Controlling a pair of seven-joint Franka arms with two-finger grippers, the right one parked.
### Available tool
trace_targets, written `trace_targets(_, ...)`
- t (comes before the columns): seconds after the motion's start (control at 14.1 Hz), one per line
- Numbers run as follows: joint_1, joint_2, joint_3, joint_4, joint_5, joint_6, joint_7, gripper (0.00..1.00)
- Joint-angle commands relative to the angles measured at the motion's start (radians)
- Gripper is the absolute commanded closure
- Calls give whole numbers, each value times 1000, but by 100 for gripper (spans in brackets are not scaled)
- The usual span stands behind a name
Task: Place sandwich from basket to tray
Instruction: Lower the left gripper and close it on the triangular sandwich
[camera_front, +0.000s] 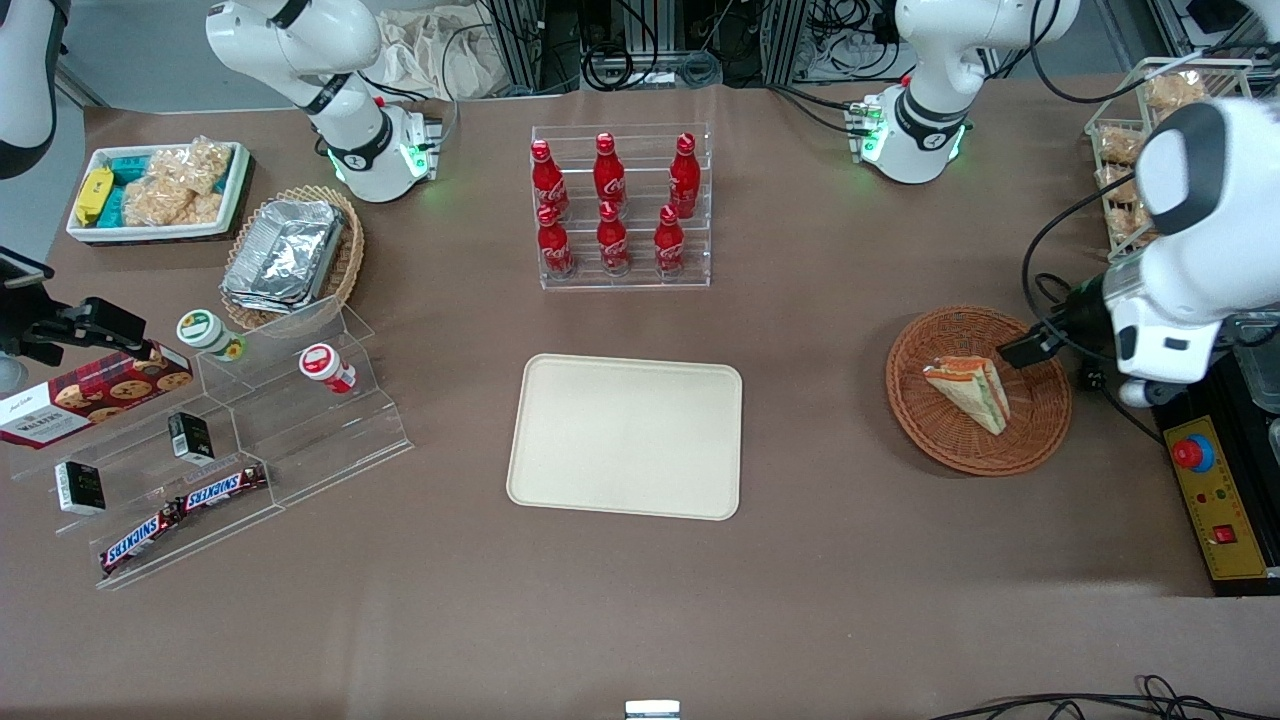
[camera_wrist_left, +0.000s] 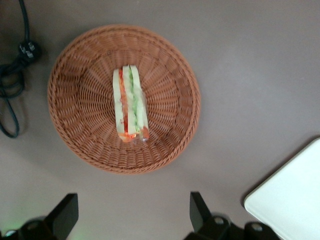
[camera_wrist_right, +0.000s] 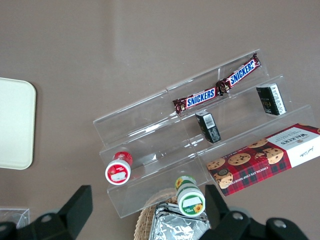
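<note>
The sandwich (camera_front: 968, 390) (camera_wrist_left: 131, 105) is a wrapped wedge with orange and green filling. It lies in the middle of the round reddish-brown basket (camera_front: 1040, 420) (camera_wrist_left: 80, 100). My gripper (camera_front: 1030, 345) (camera_wrist_left: 132, 215) hovers above the basket's rim on the working arm's side. It is open, its black fingers (camera_wrist_left: 200, 210) spread wide with nothing between them. The cream tray (camera_front: 625, 437) (camera_wrist_left: 290, 195) lies flat at the table's middle with nothing on it, beside the basket toward the parked arm's end.
A clear rack of red cola bottles (camera_front: 620, 205) stands farther from the camera than the tray. A yellow control box (camera_front: 1215, 500) and black cables (camera_wrist_left: 12, 75) lie beside the basket. A stepped acrylic stand with snacks (camera_front: 200, 440) sits at the parked arm's end.
</note>
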Motion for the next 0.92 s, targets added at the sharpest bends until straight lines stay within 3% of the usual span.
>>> trace_targets(0.0,-4,-50,-4,-228,36,238,-66,0)
trace_targets(0.14,-2,-11,-3,-292,36,359,-70,0)
trace_targets(0.85,-4,219,-1,-309,74,606,-196,1)
